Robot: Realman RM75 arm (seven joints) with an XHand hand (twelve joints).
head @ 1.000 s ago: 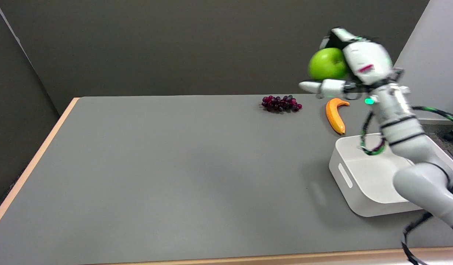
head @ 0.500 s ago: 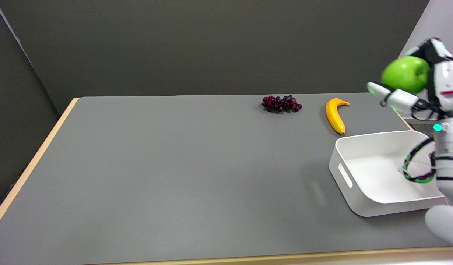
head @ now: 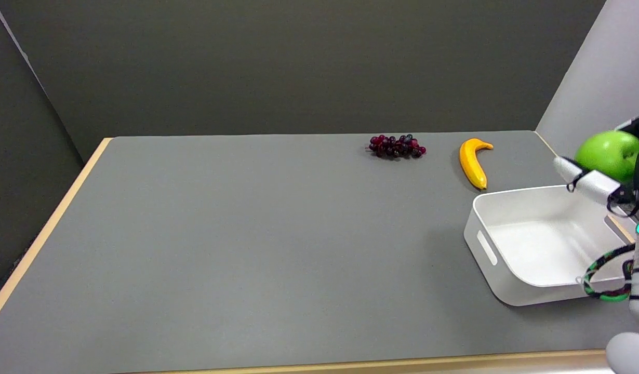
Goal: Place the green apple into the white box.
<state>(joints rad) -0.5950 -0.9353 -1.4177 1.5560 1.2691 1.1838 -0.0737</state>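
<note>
The right hand (head: pixel 618 174) grips the green apple (head: pixel 607 154) in the air above the white box's (head: pixel 498 262) far right corner; one finger (head: pixel 584 178) lies beneath the apple

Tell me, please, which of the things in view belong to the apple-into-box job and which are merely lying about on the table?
Part of the job:
- green apple, held in the right hand above the box's far right corner
- white box, nothing in it yet

Just lying about:
- red grapes, near the table's far edge
- banana, just beyond the box
</note>
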